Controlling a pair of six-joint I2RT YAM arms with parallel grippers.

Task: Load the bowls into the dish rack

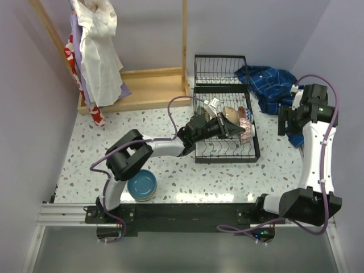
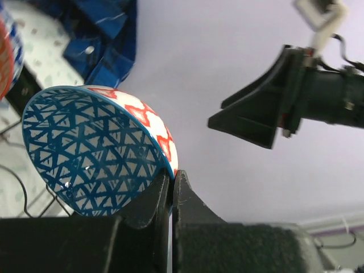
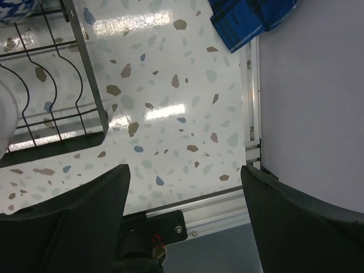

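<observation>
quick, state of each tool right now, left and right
left tool: closed on the rim of the patterned bowl, over the dish rack
right tool: open, holding nothing

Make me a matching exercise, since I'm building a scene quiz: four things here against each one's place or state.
1 left tool
2 right tool
3 teal bowl
4 blue checked cloth

A open, empty
B on the table, near left
C right of the dish rack
D shut on the patterned bowl's rim

Pairs: 1-D, 2-A, 3-B, 4-C
</observation>
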